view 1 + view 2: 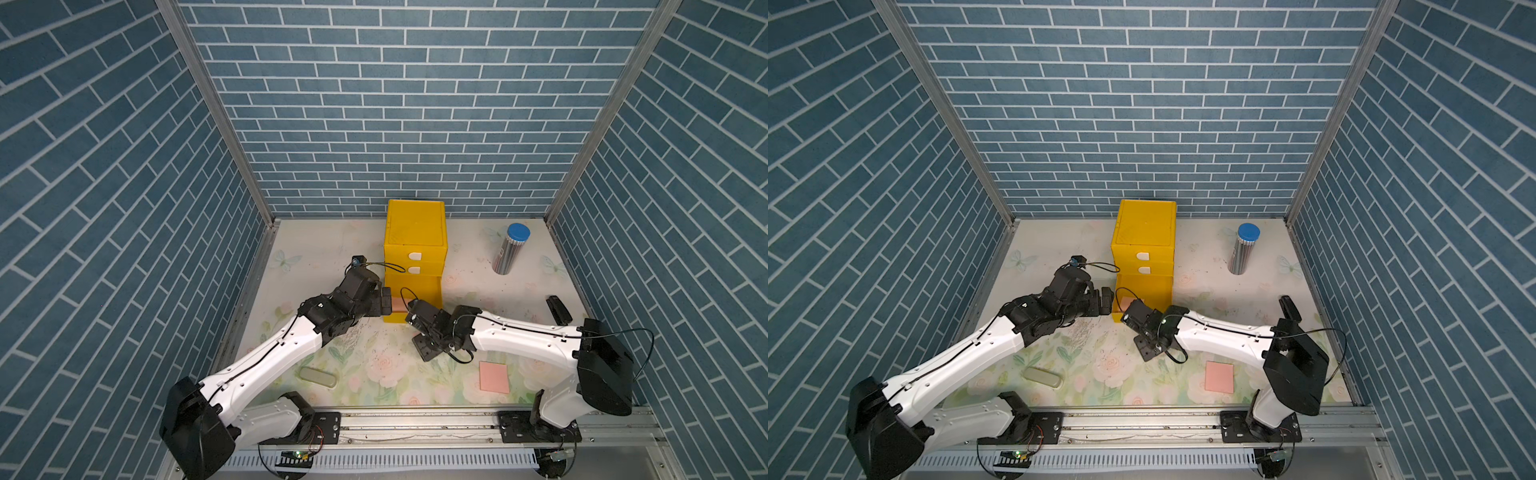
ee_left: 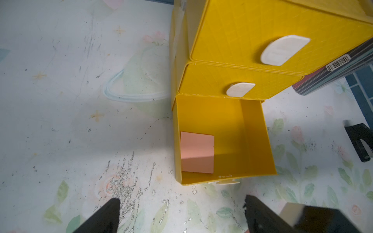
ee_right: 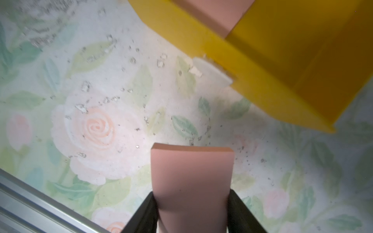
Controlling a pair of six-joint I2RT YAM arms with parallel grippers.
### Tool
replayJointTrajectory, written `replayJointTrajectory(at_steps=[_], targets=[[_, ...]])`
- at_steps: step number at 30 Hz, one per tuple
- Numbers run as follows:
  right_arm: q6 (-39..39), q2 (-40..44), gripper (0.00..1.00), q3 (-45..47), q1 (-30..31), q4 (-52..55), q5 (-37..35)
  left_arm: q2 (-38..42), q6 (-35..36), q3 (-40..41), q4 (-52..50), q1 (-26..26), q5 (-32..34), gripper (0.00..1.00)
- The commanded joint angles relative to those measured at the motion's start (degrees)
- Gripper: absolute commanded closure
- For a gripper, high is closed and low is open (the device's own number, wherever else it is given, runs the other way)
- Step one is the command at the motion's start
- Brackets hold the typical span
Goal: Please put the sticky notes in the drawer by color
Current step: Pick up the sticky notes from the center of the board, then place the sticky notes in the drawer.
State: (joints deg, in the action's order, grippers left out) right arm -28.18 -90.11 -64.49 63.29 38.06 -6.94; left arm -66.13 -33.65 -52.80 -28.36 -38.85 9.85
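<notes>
**Right pincer** point(image 3: 192, 203): pinches a pink note point(image 3: 192, 173) by two opposite edges. The note bows between the two fingers point(image 3: 141, 213) and projects ahead of them. It hangs above the table point(image 3: 96, 125) and touches nothing else. The front corner of the bottom drawer point(image 3: 262, 84) lies ahead of this pincer and off to one side, near the note but apart from it. The drawer's white handle point(image 3: 212, 72) faces the pincer.

**Left pincer** point(image 2: 181, 207): spread wide and empty, above the table. The bottom drawer is pulled out just ahead of it, open side up.

**Second note** point(image 2: 196, 155): pink, inside the bottom drawer. It sits in the corner nearest the left pincer, against the side wall.

**Third note** point(image 1: 494, 376): pink, flat on the table. It lies behind the right pincer, toward that arm's base, well apart from the drawer.

**Cabinet** point(image 1: 415, 232): yellow, upright, beyond both pincers. The two upper drawers are shut.

**Other items:** a grey-green case point(image 1: 318, 377) lies on the table well behind the left pincer. A blue-capped cylinder point(image 1: 511, 249) stands upright well apart from the right pincer.
</notes>
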Motion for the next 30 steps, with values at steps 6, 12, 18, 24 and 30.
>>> replayJointTrajectory(at_steps=[6, 12, 18, 24, 30], targets=[[11.09, -7.93, 0.46, -14.07, -6.23, -1.52, 1.27, 4.97, -3.58, 6.7, 3.31, 3.87, -4.98, 0.0], [14.12, -16.4, 0.46, -20.47, -9.46, -5.12, 2.56, 9.26, -5.32, 8.91, 2.08, 3.87, -4.71, 0.0], [15.75, -23.77, 0.47, -26.29, -12.9, -5.27, 1.27, 10.5, -5.48, 10.21, 2.61, 3.69, -6.88, 0.0], [16.57, -27.6, 0.46, -26.09, -13.45, -5.74, 0.66, 9.81, -5.34, 10.52, 3.55, 2.83, -7.7, 0.0], [16.46, -29.03, 0.29, -25.43, -13.36, -5.11, -1.67, 6.86, -5.65, 9.8, 5.18, 0.21, -7.35, 0.0]])
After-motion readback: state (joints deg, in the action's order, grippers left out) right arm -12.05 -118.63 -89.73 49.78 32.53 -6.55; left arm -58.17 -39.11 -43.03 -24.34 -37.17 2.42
